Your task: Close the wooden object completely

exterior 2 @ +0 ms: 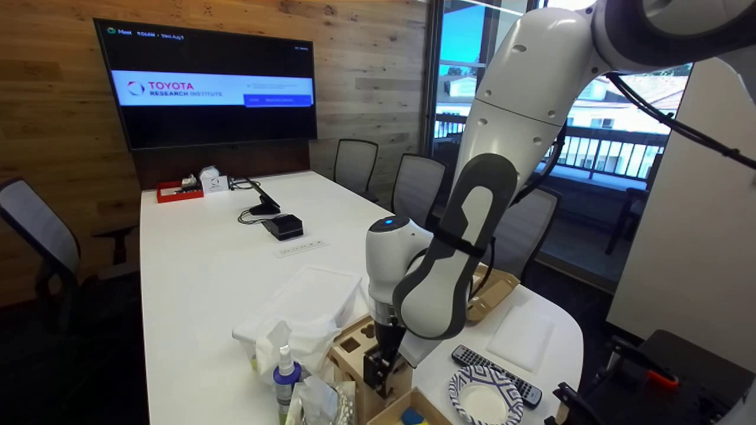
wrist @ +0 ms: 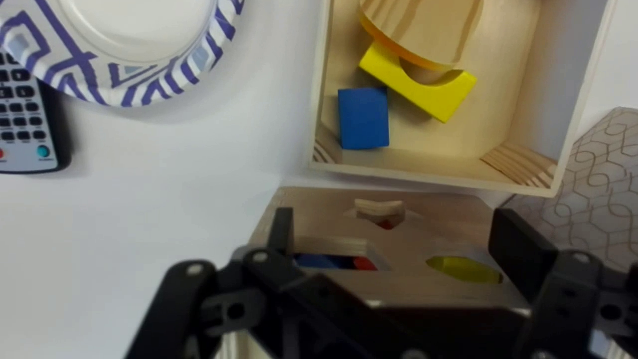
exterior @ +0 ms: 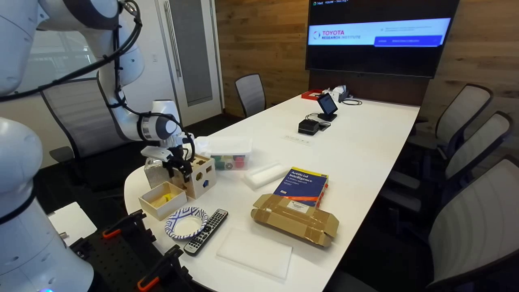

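Observation:
The wooden object, a pale box pierced with shaped holes, stands upright at the table's near end in both exterior views (exterior: 204,184) (exterior 2: 348,354). In the wrist view its holed side panel (wrist: 398,289) faces the camera, with blue, red and yellow pieces showing through the holes. My gripper (wrist: 401,244) is open, its two fingers spread across that panel with nothing held between them. In both exterior views the gripper (exterior: 180,172) (exterior 2: 378,375) points down at the box's side. Whether the fingers touch the panel, and whether the panel is fully seated, I cannot tell.
An open wooden tray (wrist: 563,75) with a blue block (wrist: 364,118) and a yellow arch block (wrist: 418,85) sits close beside the panel. A patterned plate (exterior: 186,227), remote (exterior: 206,231), tissue box (exterior 2: 345,401), spray bottle (exterior 2: 286,381) and plastic case (exterior: 229,146) are near.

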You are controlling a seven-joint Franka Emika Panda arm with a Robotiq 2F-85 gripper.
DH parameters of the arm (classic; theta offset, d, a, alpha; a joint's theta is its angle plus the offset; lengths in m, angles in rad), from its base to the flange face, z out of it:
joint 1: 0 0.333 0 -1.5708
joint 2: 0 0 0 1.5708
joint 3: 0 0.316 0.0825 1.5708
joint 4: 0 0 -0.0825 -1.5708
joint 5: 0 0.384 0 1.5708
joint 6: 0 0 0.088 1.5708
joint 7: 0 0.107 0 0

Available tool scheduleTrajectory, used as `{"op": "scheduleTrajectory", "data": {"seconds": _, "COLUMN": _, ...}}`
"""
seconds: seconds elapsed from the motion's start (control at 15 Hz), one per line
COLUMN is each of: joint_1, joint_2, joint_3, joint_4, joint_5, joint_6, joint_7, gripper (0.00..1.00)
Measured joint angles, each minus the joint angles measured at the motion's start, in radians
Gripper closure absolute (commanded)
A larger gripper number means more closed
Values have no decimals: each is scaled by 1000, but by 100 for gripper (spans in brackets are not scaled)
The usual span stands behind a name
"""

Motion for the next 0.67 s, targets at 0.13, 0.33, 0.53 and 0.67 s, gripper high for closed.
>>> {"op": "scheduleTrajectory", "data": {"seconds": 0.13, "joint_1": -1, "joint_2": 2, "joint_3": 0, "joint_4": 4, "joint_5": 0, "joint_6": 0, "joint_7": -3, "gripper": 0}}
{"op": "scheduleTrajectory", "data": {"seconds": 0.33, "joint_1": -24, "joint_2": 1, "joint_3": 25, "joint_4": 5, "joint_5": 0, "joint_6": 0, "joint_7": -31, "gripper": 0}}
{"op": "scheduleTrajectory", "data": {"seconds": 0.53, "joint_1": -69, "joint_2": -17, "joint_3": 62, "joint_4": -2, "joint_5": 2, "joint_6": -18, "joint_7": -69, "gripper": 0}}
{"op": "scheduleTrajectory", "data": {"seconds": 0.67, "joint_1": -88, "joint_2": -62, "joint_3": 66, "joint_4": -17, "joint_5": 0, "joint_6": -64, "joint_7": -86, "gripper": 0}}
